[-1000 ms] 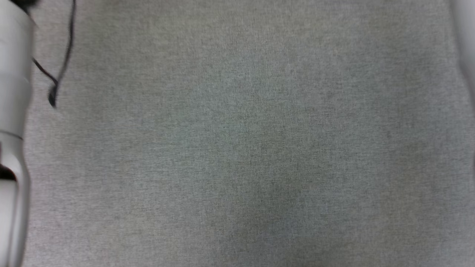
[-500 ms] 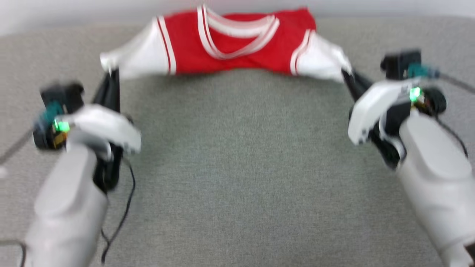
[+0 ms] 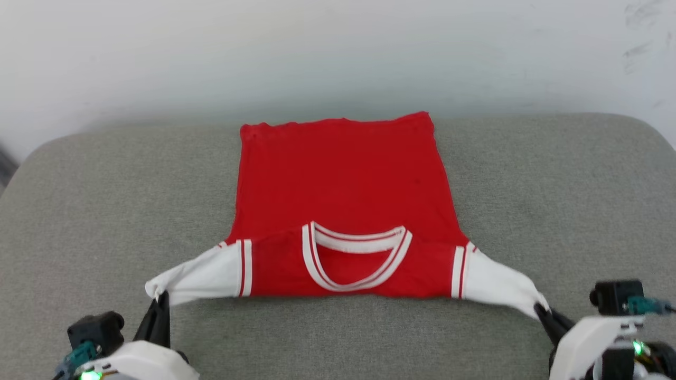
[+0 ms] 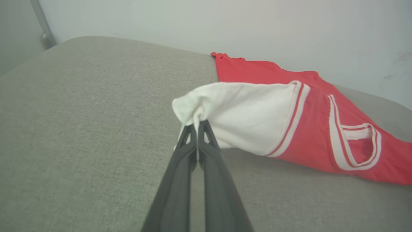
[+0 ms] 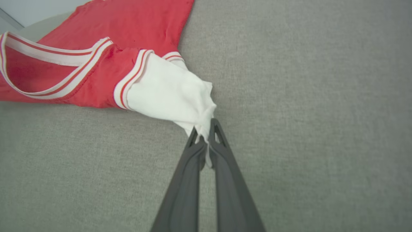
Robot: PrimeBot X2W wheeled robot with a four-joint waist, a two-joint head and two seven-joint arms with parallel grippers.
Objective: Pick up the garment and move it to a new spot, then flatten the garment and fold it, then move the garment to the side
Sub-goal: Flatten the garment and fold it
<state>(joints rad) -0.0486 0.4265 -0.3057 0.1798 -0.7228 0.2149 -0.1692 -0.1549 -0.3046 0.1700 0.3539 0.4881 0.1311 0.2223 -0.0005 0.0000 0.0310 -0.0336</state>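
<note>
Garment point(image 3: 343, 179) flat mid-cushion point(image 3: 95, 211), collar at near side. L gripper point(image 3: 160, 302) & R gripper point(image 3: 540, 307) each clamped on a sleeve tip point(image 4: 190, 108). Risk: thin pinch, so a hard pull could slip the sleeve free.

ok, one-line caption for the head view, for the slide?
Red jersey on a grey cushion, its white sleeve tips pinched by left gripper and right gripper.

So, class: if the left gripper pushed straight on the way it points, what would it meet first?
The left gripper would meet the white sleeve of the garment, already pinched in its shut jaws; beyond, probably grey cushion.
</note>
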